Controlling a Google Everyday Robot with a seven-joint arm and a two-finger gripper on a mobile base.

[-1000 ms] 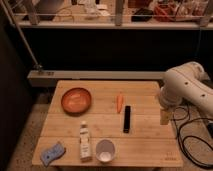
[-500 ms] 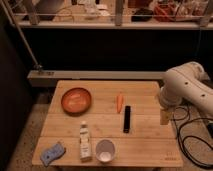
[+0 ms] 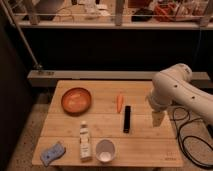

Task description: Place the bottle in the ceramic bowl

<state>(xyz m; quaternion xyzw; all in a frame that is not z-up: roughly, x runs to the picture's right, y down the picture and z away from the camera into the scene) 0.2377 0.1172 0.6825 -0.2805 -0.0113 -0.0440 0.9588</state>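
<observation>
The slim white bottle (image 3: 85,141) lies on the wooden table (image 3: 105,127) near its front edge, cap pointing away from me. Back at the table's left sits the shallow orange-brown ceramic bowl (image 3: 76,100), with nothing in it. My gripper (image 3: 159,119) hangs below the white arm (image 3: 176,91) over the table's right side, far from both bottle and bowl. It is open and holds nothing.
A white cup (image 3: 105,150) stands just right of the bottle. A blue sponge (image 3: 52,153) lies at the front left corner. A black bar (image 3: 127,119) and an orange carrot (image 3: 119,102) lie mid-table. Cables (image 3: 187,137) trail on the floor at the right.
</observation>
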